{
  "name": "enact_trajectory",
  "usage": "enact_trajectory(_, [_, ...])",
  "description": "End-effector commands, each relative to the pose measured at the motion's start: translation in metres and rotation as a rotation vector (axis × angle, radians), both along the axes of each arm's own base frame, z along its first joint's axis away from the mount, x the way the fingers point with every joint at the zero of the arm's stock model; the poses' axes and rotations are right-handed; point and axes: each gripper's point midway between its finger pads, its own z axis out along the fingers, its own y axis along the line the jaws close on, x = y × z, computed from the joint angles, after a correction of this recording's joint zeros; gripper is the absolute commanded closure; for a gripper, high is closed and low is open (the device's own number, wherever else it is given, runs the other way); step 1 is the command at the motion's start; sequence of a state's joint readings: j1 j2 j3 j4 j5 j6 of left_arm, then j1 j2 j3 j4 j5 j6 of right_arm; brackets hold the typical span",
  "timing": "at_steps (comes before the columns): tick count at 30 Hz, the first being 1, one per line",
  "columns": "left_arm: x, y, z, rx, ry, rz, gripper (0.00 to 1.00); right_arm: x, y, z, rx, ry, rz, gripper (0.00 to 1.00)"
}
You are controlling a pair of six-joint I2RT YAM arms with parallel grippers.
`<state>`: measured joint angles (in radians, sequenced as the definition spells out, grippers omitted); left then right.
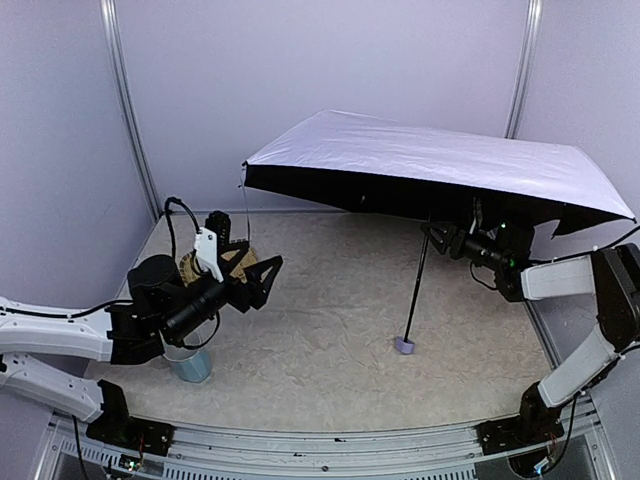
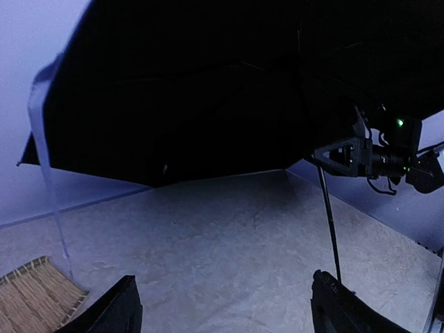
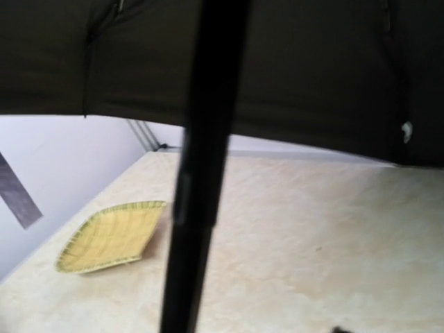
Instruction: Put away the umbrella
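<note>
From the top camera, you have the umbrella (image 1: pixel 430 160) open over the far right half of the table (image 1: pixel 320 330). Its pale canopy (image 1: pixel 400 150) is tilted and high on the left, and its right edge hangs over the right arm. The thin black shaft (image 1: pixel 418 285) slants down to the handle knob (image 1: pixel 404 345), which touches the table near the centre. Your right gripper (image 1: pixel 437 236) sits under the canopy, right against the upper shaft. I cannot tell from this view whether it is clamped there. Your left gripper (image 1: pixel 262 280) hangs above the left side of the table, well apart from the umbrella, over a woven tray (image 1: pixel 188 268). A pale blue cylinder (image 1: pixel 192 368) stands below that arm. From the left wrist camera, your left gripper (image 2: pixel 223 279) has its fingers (image 2: pixel 114 312) spread wide with nothing between them. The black lining of the canopy (image 2: pixel 194 90) fills the upper frame, and the shaft (image 2: pixel 329 222) runs down at the right. The right gripper (image 2: pixel 320 156) has its tip at the shaft, but its grip is not readable. A corner of the woven tray (image 2: pixel 35 295) shows at lower left. From the right wrist camera, the shaft (image 3: pixel 201 173) crosses the frame close and blurred beneath the dark canopy (image 3: pixel 298 62). The woven tray (image 3: pixel 111 236) lies flat on the table (image 3: pixel 312 236) beyond. The fingers are not properly in view, so the state of that hand remains undetermined.
</note>
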<state>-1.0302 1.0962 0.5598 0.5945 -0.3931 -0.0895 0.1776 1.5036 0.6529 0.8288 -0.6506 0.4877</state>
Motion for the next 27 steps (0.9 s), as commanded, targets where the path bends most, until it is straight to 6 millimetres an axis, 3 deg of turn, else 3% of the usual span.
enact_trajectory(1, [-0.016,-0.038,-0.019,-0.082,0.057,-0.200,0.18,0.005,0.016,0.018,0.040,-0.027,0.036,0.51])
enact_trajectory(4, [-0.017,-0.066,-0.041,-0.084,0.124,-0.285,0.19,0.010,0.016,0.020,0.084,0.003,0.014,0.84])
enact_trajectory(8, [-0.012,-0.107,-0.068,-0.053,0.206,-0.372,0.19,0.015,0.024,0.032,0.098,0.052,-0.060,1.00])
enact_trajectory(12, [-0.015,-0.144,-0.072,-0.097,0.237,-0.495,0.18,0.013,0.037,0.053,0.046,0.094,-0.205,1.00])
enact_trajectory(18, [-0.018,-0.197,-0.077,-0.122,0.300,-0.665,0.14,-0.029,0.066,0.103,0.149,0.080,-0.275,1.00])
enact_trajectory(23, [-0.022,-0.209,-0.083,-0.180,0.349,-0.730,0.15,-0.049,0.092,0.120,0.145,0.045,-0.265,1.00])
enact_trajectory(25, [-0.024,-0.212,-0.083,-0.192,0.353,-0.749,0.21,-0.052,0.101,0.119,0.134,0.056,-0.247,1.00])
enact_trajectory(27, [-0.026,-0.212,-0.085,-0.192,0.355,-0.760,0.35,-0.054,0.105,0.120,0.129,0.059,-0.238,1.00])
